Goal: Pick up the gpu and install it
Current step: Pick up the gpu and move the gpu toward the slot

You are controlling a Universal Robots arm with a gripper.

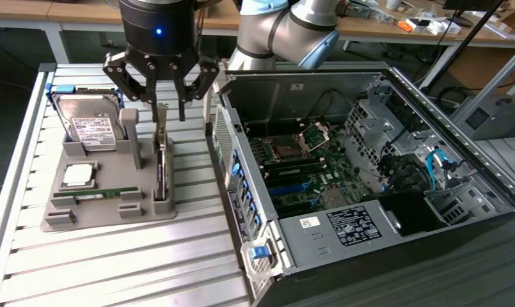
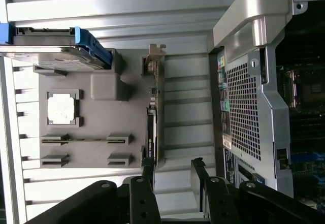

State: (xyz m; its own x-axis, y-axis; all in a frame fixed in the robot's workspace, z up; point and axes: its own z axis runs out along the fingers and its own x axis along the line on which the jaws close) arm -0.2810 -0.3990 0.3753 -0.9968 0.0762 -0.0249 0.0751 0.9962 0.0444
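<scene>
The slatted metal table carries an open computer case along its edge on the exterior view's right. A grey holder tray lies beside the case. The gripper hangs released, jaws spread, above the tray's case-side edge. There the graphics card stands on edge in its slot, ungrasped.

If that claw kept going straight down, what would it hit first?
Probably the gpu, standing on edge in the holder beneath the open gripper; depth is hard to judge.
</scene>
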